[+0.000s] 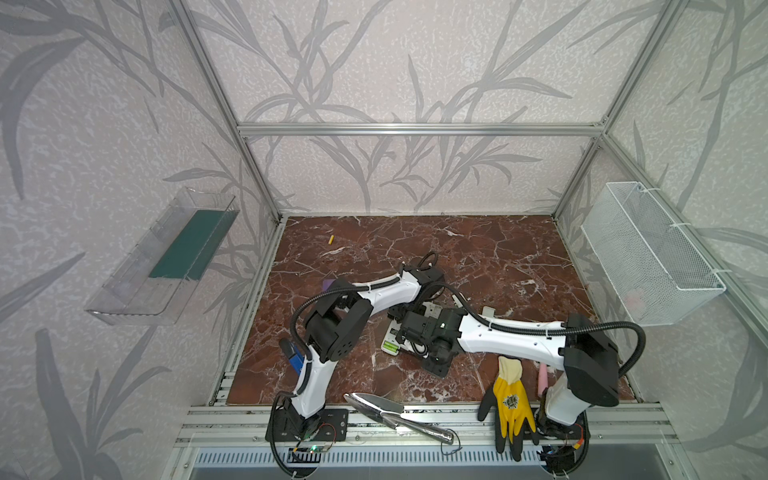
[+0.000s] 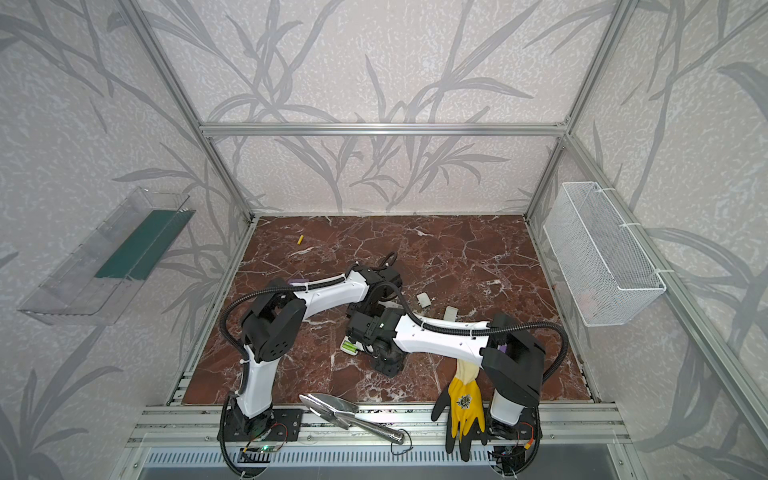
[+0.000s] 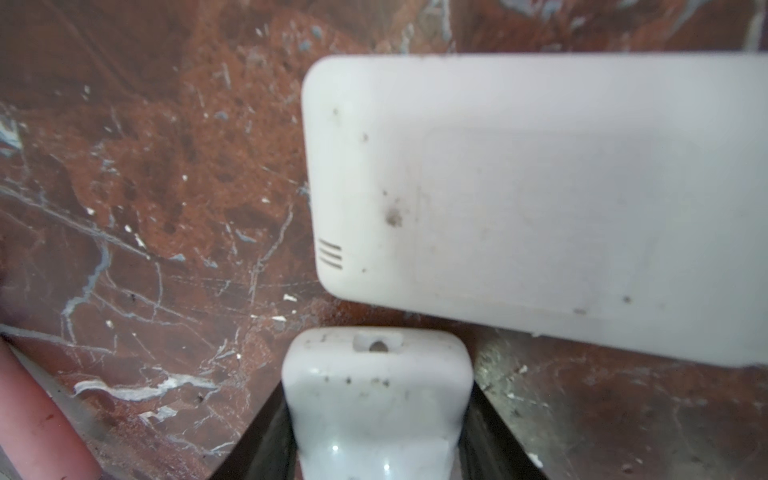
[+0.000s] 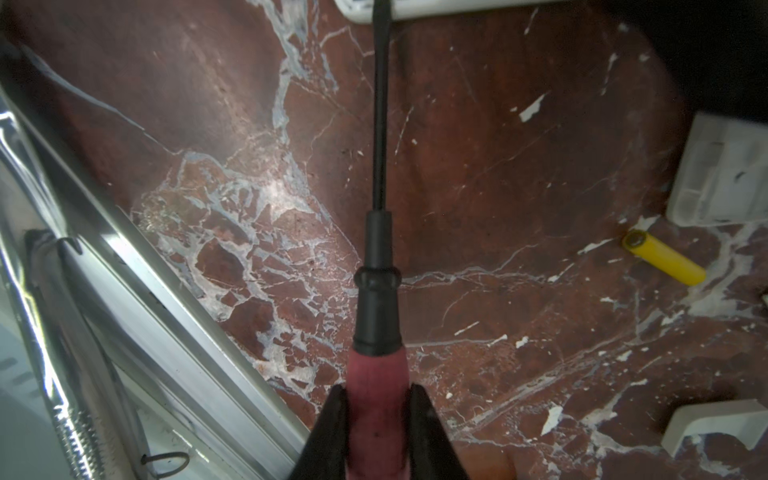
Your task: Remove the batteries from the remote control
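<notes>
while the left tool (image 3: 378,388) is clamped on the end of a narrow white remote (image 3: 376,419), the right tool (image 4: 378,397) is closed tight around the pink handle of a screwdriver (image 4: 376,299). green batteries (image 1: 390,345) sit in an open white remote (image 1: 394,331) on the desk (image 1: 498,257), under the right arm. a yellow battery (image 1: 331,239) lies loose far back on the left, and a second yellow battery (image 4: 663,257) lies just beside a white cover (image 4: 723,174).
</notes>
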Action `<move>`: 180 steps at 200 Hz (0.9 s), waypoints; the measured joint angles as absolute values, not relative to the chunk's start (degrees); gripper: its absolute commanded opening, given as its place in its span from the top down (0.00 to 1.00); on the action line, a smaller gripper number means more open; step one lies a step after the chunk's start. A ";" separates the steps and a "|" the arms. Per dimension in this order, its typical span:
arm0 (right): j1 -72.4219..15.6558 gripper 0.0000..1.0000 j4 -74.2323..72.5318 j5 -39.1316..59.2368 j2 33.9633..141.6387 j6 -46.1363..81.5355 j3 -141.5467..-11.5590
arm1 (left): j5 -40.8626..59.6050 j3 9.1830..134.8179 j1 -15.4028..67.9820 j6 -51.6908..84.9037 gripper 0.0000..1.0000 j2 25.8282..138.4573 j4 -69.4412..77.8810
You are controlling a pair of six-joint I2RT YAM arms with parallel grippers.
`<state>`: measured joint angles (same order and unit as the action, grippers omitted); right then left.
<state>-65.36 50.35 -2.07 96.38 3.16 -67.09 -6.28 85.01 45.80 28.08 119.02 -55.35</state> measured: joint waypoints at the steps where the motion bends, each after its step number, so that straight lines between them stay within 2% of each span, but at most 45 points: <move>1: -65.36 1.00 50.19 -2.07 96.31 3.22 -66.94 | -6.28 85.01 45.80 28.08 0.93 119.02 -55.35; 85: -65.82 1.00 38.09 -1.91 90.15 6.87 -56.21 | -6.26 85.01 45.82 27.57 0.94 119.44 -55.29; 133: -65.71 1.00 26.24 -2.55 88.33 10.35 -50.04 | -5.19 85.01 45.91 28.14 0.94 119.66 -54.94; 180: -65.73 1.00 24.23 -2.92 87.35 11.18 -48.58 | -5.19 85.01 45.91 28.10 0.94 119.72 -54.96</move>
